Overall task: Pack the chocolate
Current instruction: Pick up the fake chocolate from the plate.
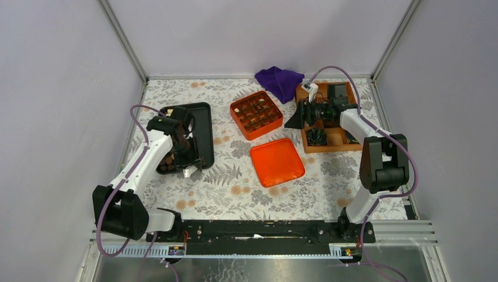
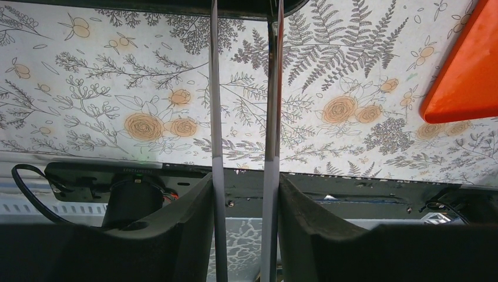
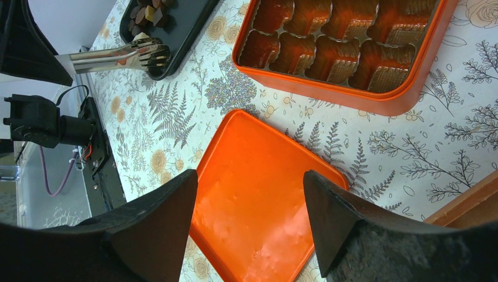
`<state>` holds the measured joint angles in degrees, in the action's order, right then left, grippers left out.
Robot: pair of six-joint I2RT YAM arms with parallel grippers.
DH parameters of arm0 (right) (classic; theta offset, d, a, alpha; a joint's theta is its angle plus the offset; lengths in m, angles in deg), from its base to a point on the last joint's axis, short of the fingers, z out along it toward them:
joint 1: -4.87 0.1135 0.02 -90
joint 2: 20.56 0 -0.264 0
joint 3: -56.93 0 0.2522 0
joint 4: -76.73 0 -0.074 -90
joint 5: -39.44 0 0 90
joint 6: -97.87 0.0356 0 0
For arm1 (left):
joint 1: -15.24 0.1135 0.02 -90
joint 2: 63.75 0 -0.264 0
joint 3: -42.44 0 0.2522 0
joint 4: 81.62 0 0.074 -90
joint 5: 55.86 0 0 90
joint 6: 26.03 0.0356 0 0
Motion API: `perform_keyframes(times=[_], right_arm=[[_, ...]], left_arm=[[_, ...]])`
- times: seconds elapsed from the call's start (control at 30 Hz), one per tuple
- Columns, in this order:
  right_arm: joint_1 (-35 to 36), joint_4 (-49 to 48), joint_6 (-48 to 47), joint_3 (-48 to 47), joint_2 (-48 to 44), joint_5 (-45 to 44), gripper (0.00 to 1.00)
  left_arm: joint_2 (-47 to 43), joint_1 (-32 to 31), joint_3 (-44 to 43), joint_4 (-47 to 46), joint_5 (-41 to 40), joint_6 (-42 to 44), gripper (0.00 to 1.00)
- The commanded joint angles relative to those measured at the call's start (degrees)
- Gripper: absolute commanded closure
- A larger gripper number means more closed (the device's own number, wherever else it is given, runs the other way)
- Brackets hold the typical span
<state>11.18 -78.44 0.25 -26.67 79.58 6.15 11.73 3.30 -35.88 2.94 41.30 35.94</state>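
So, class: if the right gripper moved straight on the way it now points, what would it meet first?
Most likely the orange lid on the table: it fills the gap between the open fingers of the right gripper in its wrist view. Depth is uncertain.

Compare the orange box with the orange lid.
The box is deep and split into brown cells; the lid is a shallow, bare panel. The box lies farther from the arms, near the purple cloth; the lid lies nearer them, apart from the box. Both are orange, square with rounded corners, and rest flat on the table.
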Motion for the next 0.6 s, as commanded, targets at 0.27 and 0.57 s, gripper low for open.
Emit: perform_keyframes(times=[0.27,0.57], right_arm=[[-0.33,-0.89,-0.22,-0.24,-0.12,2.16,0.26],[-0.33,-0.7,-0.43,-0.38,-0.12,2.08,0.26]], left_arm=[[1.34,-0.17,-1.04,-1.02,1.48,0.17,0.77],[1.57,-0.15,-5.18,-1.09,0.28,-0.05,0.92]])
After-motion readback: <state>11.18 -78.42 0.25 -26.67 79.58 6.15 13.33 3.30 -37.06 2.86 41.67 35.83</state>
